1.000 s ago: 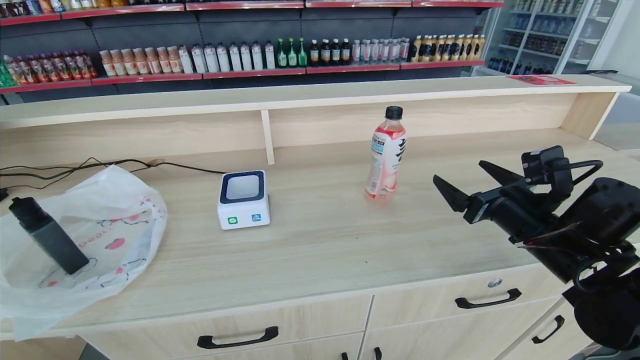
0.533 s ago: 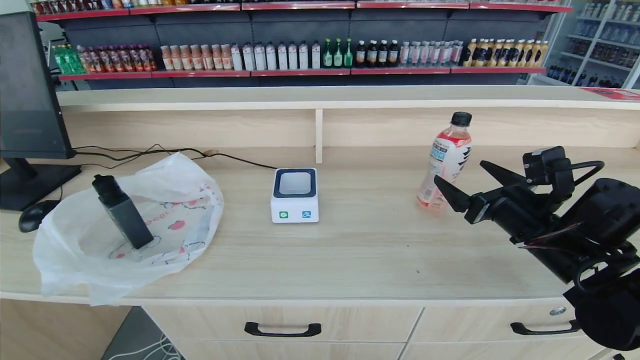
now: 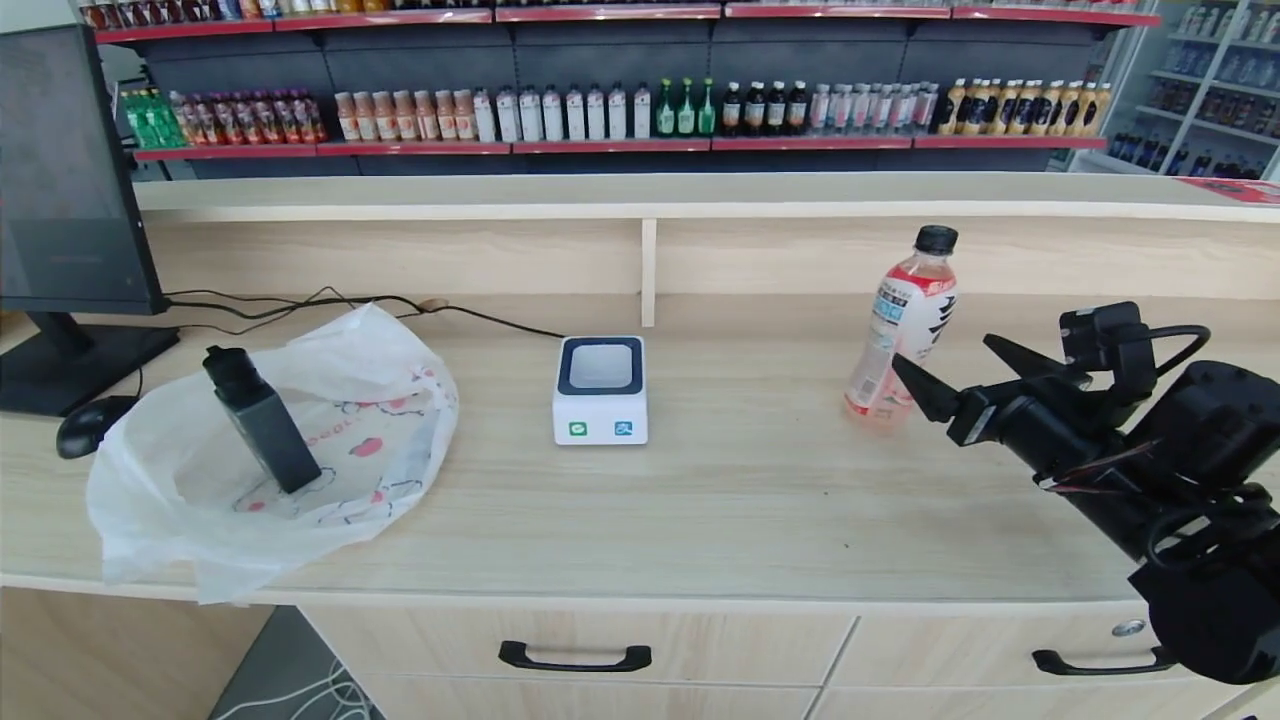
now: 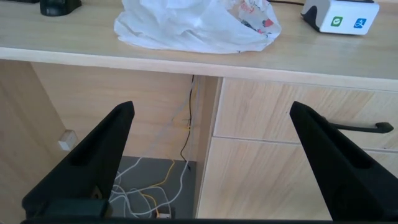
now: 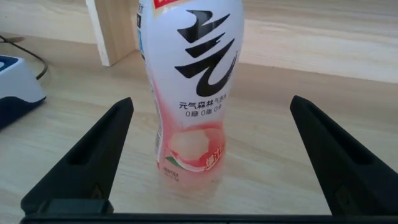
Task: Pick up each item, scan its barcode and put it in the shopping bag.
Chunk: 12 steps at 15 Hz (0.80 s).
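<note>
Head view: a pink drinks bottle [image 3: 900, 325] with a black cap stands upright on the counter [image 3: 740, 500], toward the right side. The right gripper [image 3: 942, 352] hangs just beside it, fingers spread wide and holding nothing. A white scanner [image 3: 600, 390] sits mid-counter, well apart from the bottle. Farther left lies the bag [image 3: 390, 450], white plastic and crumpled open, with a dark bottle [image 3: 262, 420] leaning inside it. A monitor [image 3: 70, 180] and a mouse [image 3: 88, 425] sit at the far left.

Left wrist view: the left gripper [image 4: 211, 107] is in front of the counter's front edge, facing the cabinet, its fingers wide apart and empty. Above it show the bag [image 4: 193, 25] and the scanner [image 4: 341, 14], and a drawer handle [image 4: 357, 127] lies off to one side.

Right wrist view: the bottle [image 5: 193, 81] stands close ahead of the right gripper [image 5: 211, 101], centred in the gap, with neither finger touching it. The scanner [image 5: 15, 87] shows at the edge.
</note>
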Available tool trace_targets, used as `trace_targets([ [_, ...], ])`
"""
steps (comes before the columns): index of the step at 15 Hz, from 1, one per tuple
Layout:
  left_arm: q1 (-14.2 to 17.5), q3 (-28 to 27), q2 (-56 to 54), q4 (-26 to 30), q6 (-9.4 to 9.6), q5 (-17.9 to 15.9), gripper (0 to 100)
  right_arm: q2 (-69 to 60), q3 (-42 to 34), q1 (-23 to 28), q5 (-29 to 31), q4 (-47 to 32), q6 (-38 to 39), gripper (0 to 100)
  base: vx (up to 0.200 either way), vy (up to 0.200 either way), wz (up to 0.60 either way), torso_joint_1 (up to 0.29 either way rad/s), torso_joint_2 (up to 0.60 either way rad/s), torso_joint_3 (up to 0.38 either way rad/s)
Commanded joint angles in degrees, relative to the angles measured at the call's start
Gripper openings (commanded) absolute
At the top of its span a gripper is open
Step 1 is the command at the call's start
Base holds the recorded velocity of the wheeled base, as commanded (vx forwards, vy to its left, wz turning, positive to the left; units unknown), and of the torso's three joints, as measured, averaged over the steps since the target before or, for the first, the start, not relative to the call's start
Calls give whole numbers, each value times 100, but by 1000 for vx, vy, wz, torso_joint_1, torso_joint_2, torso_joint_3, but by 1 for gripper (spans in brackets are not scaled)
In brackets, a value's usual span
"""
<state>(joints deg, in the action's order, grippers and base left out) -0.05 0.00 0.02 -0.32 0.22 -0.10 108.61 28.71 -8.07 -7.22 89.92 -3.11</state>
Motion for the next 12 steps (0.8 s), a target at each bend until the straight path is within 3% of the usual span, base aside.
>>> trace_targets([
  [1, -4, 0, -2, -3, 4, 1, 100, 126, 65, 60, -8, 8, 21, 100, 0, 0, 0, 0, 0, 0],
  [12, -4, 0, -2, 5, 4, 1, 100, 1128, 1172, -98, -8, 8, 214, 100, 0, 0, 0, 0, 0, 0],
])
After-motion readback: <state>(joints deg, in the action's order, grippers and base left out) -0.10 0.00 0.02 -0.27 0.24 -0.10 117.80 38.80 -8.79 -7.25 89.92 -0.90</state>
